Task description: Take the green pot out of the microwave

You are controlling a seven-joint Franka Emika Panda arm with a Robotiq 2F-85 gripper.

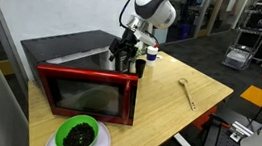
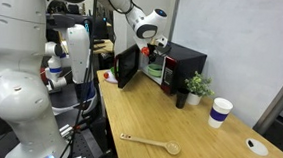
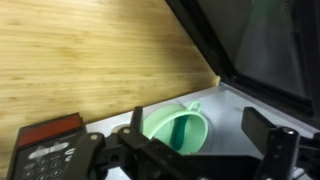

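The green pot (image 3: 172, 128), light green with a small loop handle, sits on the white floor inside the microwave (image 1: 74, 46). The microwave's red-framed door (image 1: 89, 90) hangs open. In the wrist view my gripper (image 3: 200, 140) is open, its left finger next to the pot and its right finger well clear of it. It holds nothing. In both exterior views the gripper (image 1: 125, 57) is at the microwave's opening (image 2: 155, 55). A bit of green shows inside the opening in an exterior view (image 2: 154, 69).
A green bowl of dark stuff on a white plate (image 1: 76, 134) stands in front of the door. A wooden spoon (image 1: 187, 93) lies on the wooden table (image 1: 166, 118). A small potted plant (image 2: 193, 88) and a white cup (image 2: 219, 112) stand beside the microwave.
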